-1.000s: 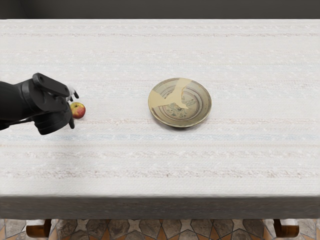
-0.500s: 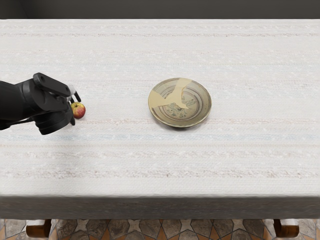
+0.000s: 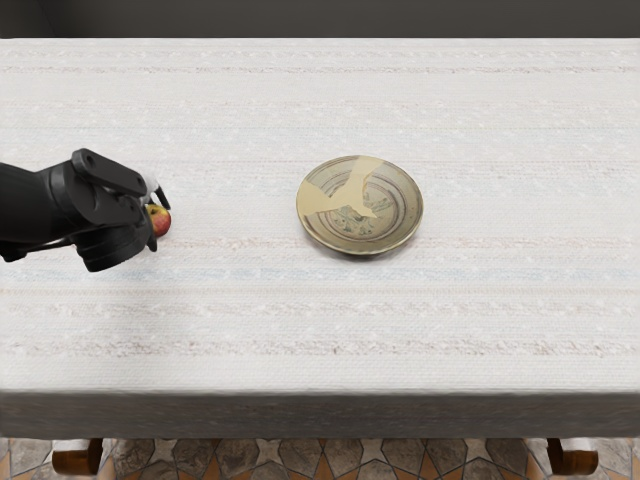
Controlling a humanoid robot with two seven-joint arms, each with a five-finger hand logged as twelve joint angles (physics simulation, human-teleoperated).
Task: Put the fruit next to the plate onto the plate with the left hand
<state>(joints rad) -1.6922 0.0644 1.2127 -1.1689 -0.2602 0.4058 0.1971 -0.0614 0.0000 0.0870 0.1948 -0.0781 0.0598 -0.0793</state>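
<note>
Left arm in from the left edge of the table, black and bulky, and the left hand [image 3: 118,212] sits right up against the apple [image 3: 161,222], covering its left side. Only the small red-and-yellow right half of the fruit peeks out. Does the hand actually have hold of it? Can't tell from up here: the hand's own bulk hides the contact.

The apple is down on the table [image 3: 400,320], near the left edge, about midway between the far and near edges. The plate [image 3: 360,205] lies well apart from it, close to the middle of the table: round, olive-brown, with a pale tan swirl across its glaze, flat and bare.

The surface is a white woven cloth with faint stripes running left to right, hanging over the near edge in a grey shadowed band. Below that, a patterned stone-tile floor [image 3: 330,460] and two wooden feet [image 3: 78,458] at the corners. Beyond the far edge, just a dark wall [image 3: 320,18].
</note>
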